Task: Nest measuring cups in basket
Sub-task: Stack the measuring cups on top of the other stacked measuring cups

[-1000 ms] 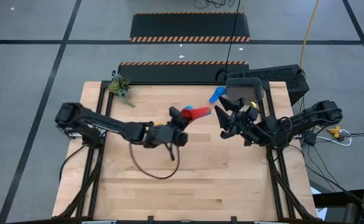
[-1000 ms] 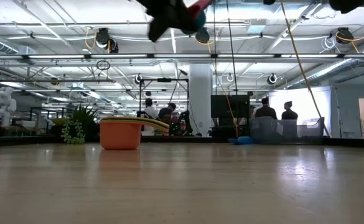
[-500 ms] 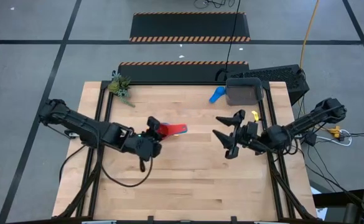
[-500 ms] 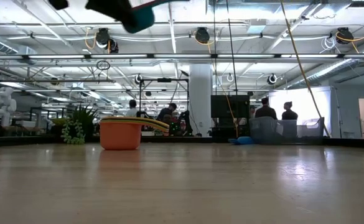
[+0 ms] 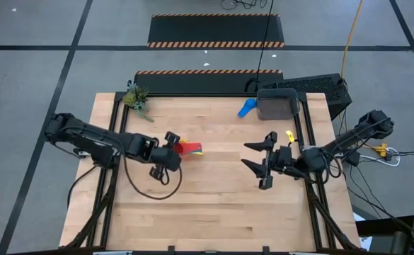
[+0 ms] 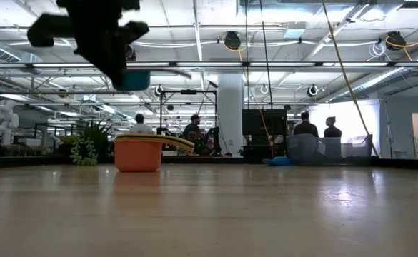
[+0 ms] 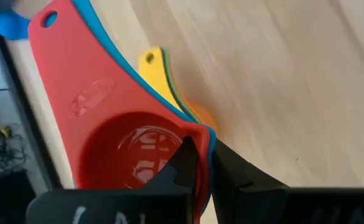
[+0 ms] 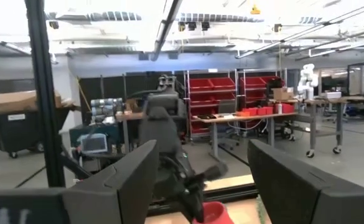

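Gripping the red cup [image 7: 116, 155] w/ nested stack, left end effector [image 5: 170, 149] hung mid-surface; right end effector [image 5: 263, 159] open, empty.

A stack of measuring cups [image 5: 189, 148] sits mid-counter [image 5: 214, 212]; the basket [image 5: 277, 105] stands at the far right corner, one cup [image 5: 246, 108] just left of it.

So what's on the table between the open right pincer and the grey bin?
Nothing: in the high view only bare wood separates the right pincer from the bin.

Black keyboard [image 5: 318, 85] beyond table edge; small plant [image 5: 136, 98] at corner.
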`<act>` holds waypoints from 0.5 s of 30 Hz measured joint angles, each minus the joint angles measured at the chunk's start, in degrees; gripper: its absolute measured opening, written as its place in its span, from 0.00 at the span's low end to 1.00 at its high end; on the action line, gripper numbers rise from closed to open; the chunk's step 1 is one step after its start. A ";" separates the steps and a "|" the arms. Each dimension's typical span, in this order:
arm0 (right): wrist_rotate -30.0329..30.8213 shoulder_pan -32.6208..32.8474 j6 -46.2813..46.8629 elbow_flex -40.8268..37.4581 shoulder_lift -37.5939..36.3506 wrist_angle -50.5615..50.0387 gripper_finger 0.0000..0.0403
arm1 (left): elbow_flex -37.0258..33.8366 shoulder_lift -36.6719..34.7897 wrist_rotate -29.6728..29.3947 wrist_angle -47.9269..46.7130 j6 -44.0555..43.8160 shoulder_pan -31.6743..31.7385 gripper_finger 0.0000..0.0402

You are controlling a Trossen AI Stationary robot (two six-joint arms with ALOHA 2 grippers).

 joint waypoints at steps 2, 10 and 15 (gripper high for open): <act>-0.06 0.64 -1.02 0.00 -0.48 -0.33 0.60 | -1.87 0.03 0.78 0.48 2.41 1.27 0.05; 0.16 0.93 -2.93 0.00 -1.59 -0.90 0.60 | -9.23 0.01 4.09 7.76 14.91 5.48 0.05; 0.15 0.93 -3.89 0.00 -1.59 -0.97 0.60 | -11.75 0.01 5.74 11.38 18.00 8.43 0.07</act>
